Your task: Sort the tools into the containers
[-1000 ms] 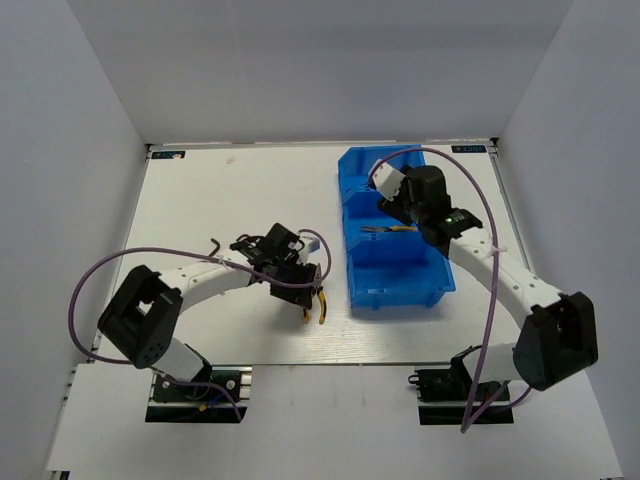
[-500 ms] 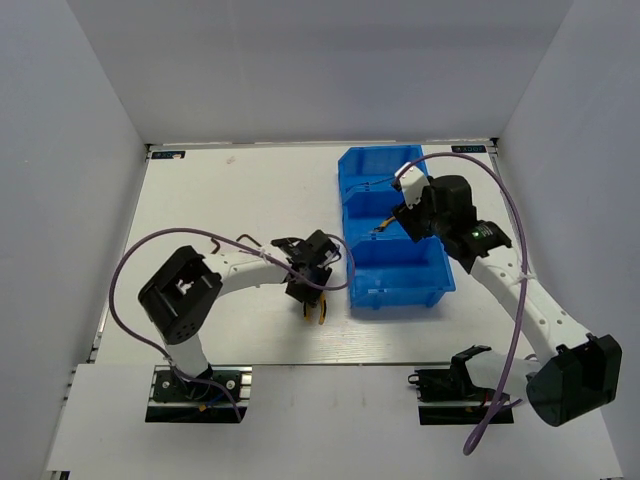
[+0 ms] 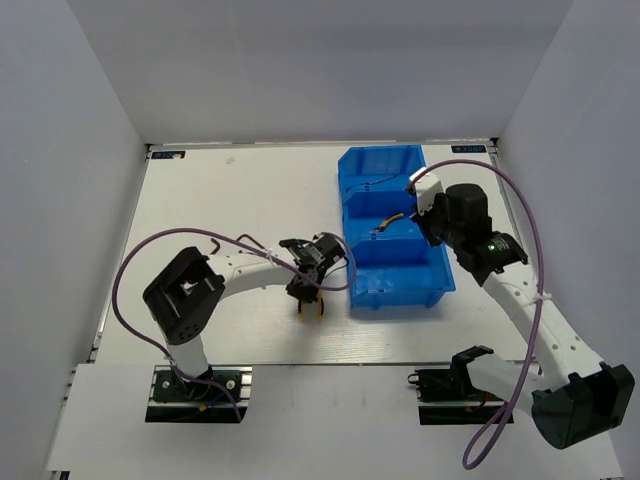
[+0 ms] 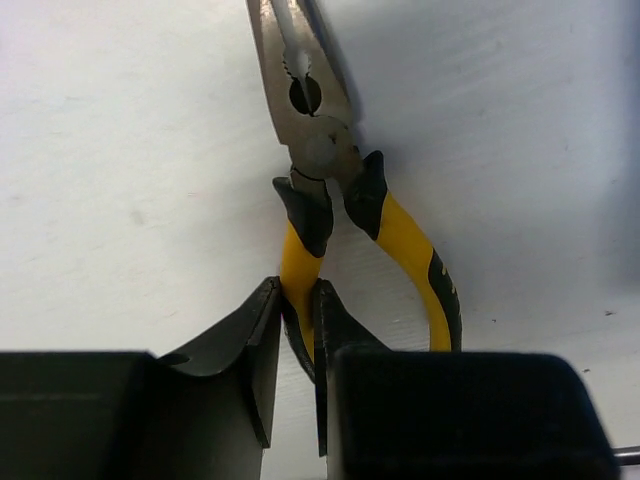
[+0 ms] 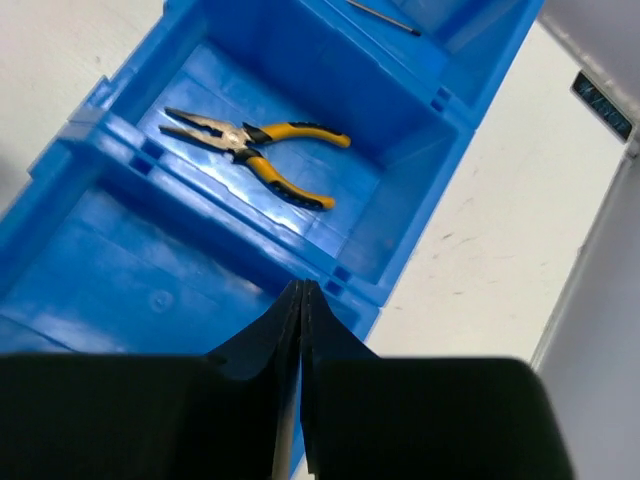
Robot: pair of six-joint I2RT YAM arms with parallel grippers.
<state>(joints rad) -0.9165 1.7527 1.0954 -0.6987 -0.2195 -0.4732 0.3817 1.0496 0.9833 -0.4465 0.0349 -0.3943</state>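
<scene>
Left gripper (image 4: 297, 310): clamps one yellow-black handle of the table pliers (image 4: 322, 155), a finger pressed on each side of it; leaves the other handle free, curving off to the right in the left wrist view. Table pliers: lie flat on the white table (image 3: 230, 200), steel nose towards the top of the wrist frame; sit at lower centre of the top view, near the blue bin's (image 3: 400, 272) near left corner, apart from it.

Right gripper (image 5: 301, 300): clenched, fingers pressed flat together with nothing between them; hangs above the bin's right side, right of centre in the top view.

Bin pliers (image 5: 242, 138): lie in the middle compartment, upper centre of the right wrist frame, handles spread.

Screwdriver (image 5: 383, 14): lies in the far compartment, at the top edge of that frame.
</scene>
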